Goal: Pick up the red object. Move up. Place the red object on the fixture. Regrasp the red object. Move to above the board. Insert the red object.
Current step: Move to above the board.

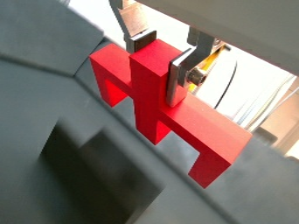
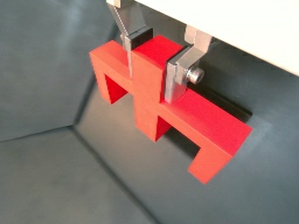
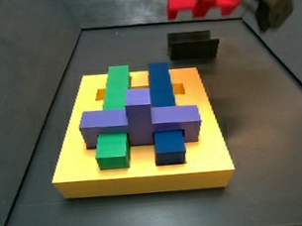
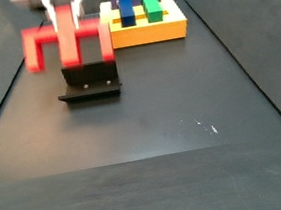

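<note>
Evidently the gripper [image 2: 155, 63] is clamped on the red object [image 2: 163, 109], silver fingers [image 2: 177, 74] pinching its short central stub. It looks rigid, light and smooth-faced (my judgement only), so the flat stub sides are the sound hold. In a side view the red object [image 4: 65, 43] hangs clear, at twelve o'clock above the fixture [image 4: 89, 80], long bar about level. Farther off lies the board [image 4: 146, 25] with its blocks.
</note>
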